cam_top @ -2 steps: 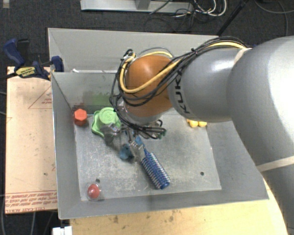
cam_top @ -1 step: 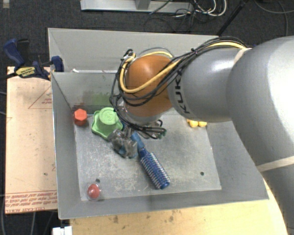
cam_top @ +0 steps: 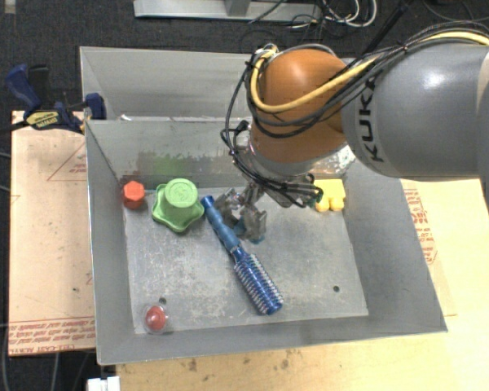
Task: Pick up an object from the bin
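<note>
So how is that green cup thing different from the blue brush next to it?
The cup is round and squat; the brush is long and thin, with a bristly head. The cup stands on its wide base; the brush lies flat, slanting across the floor. The brush's handle is beside the gripper; the cup sits further left. Both rest on the bin floor.
</note>
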Motion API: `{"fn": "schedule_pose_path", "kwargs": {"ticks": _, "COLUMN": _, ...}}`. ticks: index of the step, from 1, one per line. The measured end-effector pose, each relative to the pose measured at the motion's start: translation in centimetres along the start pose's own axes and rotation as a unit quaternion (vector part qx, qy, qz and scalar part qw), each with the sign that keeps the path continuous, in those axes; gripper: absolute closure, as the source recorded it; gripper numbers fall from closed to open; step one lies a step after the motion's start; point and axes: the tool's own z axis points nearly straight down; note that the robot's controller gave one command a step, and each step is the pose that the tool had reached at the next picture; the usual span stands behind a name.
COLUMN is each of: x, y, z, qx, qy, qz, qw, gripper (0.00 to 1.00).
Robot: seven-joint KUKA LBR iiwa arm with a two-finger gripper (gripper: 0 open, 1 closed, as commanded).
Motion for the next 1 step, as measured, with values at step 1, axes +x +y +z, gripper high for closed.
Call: {"fn": "schedule_pose_path", "kwargs": {"ticks": 1, "x": -0.05, "y": -0.51, "z": -7.79, "qx": 0.0, "qy": -0.001, "qz": 0.001, "qw": 1.0, "gripper": 1.0}}
